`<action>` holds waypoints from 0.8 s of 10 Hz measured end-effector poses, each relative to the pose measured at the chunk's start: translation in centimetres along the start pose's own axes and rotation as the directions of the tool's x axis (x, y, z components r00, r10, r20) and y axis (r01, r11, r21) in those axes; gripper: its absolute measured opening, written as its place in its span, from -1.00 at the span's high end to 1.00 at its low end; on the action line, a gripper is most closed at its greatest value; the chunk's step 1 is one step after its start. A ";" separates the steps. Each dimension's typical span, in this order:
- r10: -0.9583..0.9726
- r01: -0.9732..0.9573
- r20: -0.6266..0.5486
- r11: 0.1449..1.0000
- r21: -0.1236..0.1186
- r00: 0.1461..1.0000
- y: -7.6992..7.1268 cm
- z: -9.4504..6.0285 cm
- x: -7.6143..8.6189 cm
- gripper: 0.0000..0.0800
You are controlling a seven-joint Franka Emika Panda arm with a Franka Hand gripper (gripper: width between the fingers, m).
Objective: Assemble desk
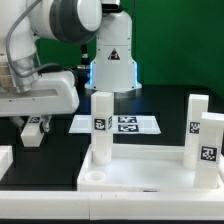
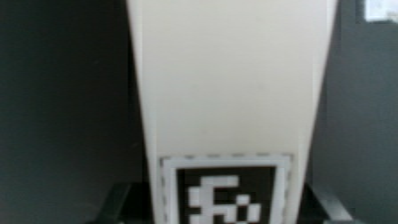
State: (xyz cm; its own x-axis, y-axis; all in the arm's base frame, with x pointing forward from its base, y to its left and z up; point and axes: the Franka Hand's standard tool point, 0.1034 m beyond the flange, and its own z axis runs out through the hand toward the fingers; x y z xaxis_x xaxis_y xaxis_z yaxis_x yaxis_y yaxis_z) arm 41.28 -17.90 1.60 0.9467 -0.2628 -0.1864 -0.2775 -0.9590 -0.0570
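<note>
The white desk top (image 1: pixel 140 172) lies at the front of the exterior view with its rim up. Three white tagged legs stand in it, one at its back left (image 1: pixel 101 124) and two at its right end (image 1: pixel 201 130). A round corner socket (image 1: pixel 93 176) at its front left is open. My gripper (image 1: pixel 34 131) hangs over the black table at the exterior view's left, apart from the desk top, shut on a fourth white leg. In the wrist view that leg (image 2: pixel 231 80) fills the frame, its tag between the dark fingers (image 2: pixel 128 202) of my gripper (image 2: pixel 222 205).
The marker board (image 1: pixel 128 124) lies flat behind the desk top. The white robot base (image 1: pixel 110 60) with a warning triangle stands at the back. A white object (image 1: pixel 5 160) shows at the left edge. Green wall behind.
</note>
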 end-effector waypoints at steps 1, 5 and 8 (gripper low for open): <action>0.041 -0.042 -0.035 0.999 -0.025 0.999 -0.9 0.5 -0.8 0.29; 0.047 -0.051 -0.072 0.998 -0.048 0.996 -2.2 0.9 -1.2 0.29; 0.063 -0.063 -0.001 0.998 -0.006 0.998 -2.3 -0.1 -0.7 -0.42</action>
State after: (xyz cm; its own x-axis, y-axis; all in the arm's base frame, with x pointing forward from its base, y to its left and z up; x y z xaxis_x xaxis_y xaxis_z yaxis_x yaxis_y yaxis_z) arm 41.22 -15.52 1.96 0.9273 -0.3229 -0.1891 -0.3358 -0.9411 -0.0395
